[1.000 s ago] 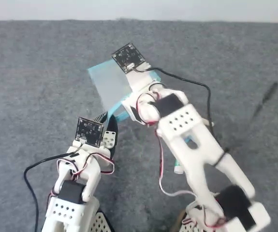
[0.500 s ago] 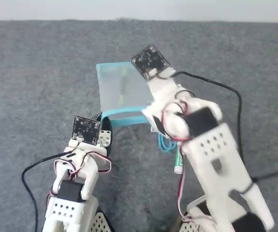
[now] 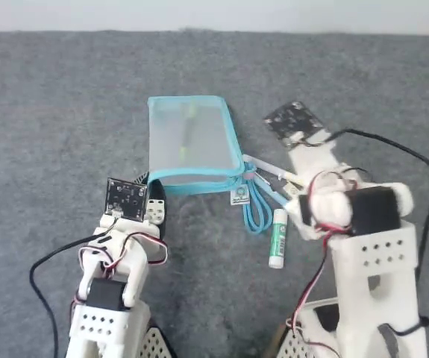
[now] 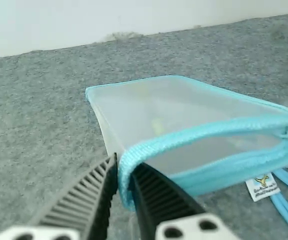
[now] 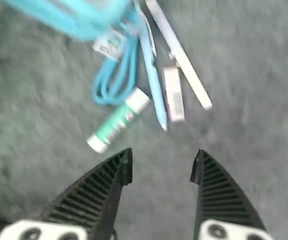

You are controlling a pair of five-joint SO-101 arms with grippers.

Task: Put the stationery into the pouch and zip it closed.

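translucent flat pouch with sky-blue fabric trim (image 3: 190, 142): on grey table (image 3: 50, 112), trimmed corner pinched between left jaws, body lying beyond them | green-and-white glue stick (image 5: 117, 120), light-blue pen (image 5: 151, 80), white pen (image 5: 180, 55), small white block (image 5: 174, 100): loose, just ahead of right jaws | right jaws: wide apart, holding nothing

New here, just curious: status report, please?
Left gripper shut on pouch rim. Right gripper open, near glue stick, pens. Strap loop beside glue stick.

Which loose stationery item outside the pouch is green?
The glue stick, a stubby green-and-white tube; the blue pen, white pen and small pale block are not.
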